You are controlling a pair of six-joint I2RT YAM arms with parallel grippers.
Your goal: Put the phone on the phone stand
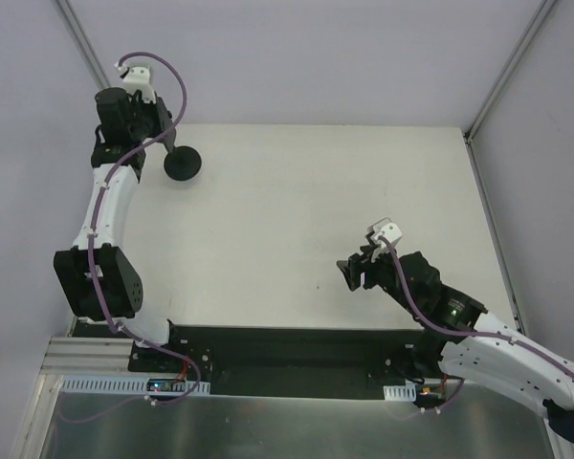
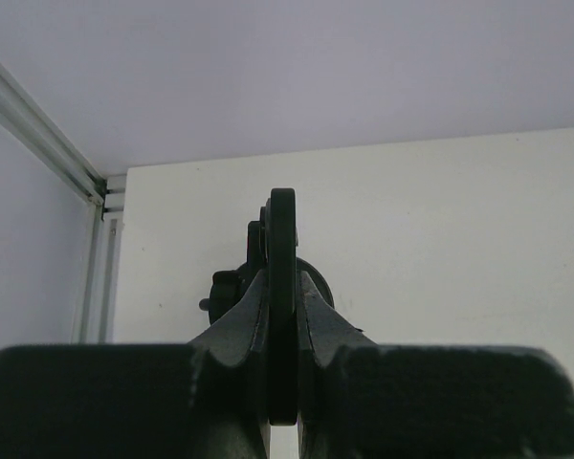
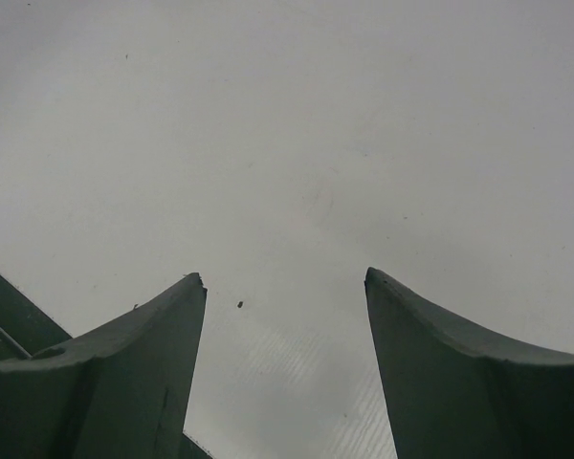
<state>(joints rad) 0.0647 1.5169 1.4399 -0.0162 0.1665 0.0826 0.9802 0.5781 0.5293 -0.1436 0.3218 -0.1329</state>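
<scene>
My left gripper (image 1: 151, 129) is at the far left back of the table, shut on the phone (image 2: 282, 220). In the left wrist view the phone shows edge-on as a thin black slab standing upright between the jaws of the left gripper (image 2: 282, 279). The phone stand (image 1: 184, 164) stands just right of that gripper, with its round base on the table. In the left wrist view the stand (image 2: 226, 289) shows right behind the phone and is partly hidden by it. In the top view the gripper hides the phone. My right gripper (image 1: 356, 273) is open and empty over bare table (image 3: 285, 279).
White enclosure walls close in the table at the back and sides. An aluminium frame rail (image 2: 38, 124) runs along the left back corner, close to the left gripper. A black mounting plate (image 1: 287, 359) holds the arm bases at the near edge.
</scene>
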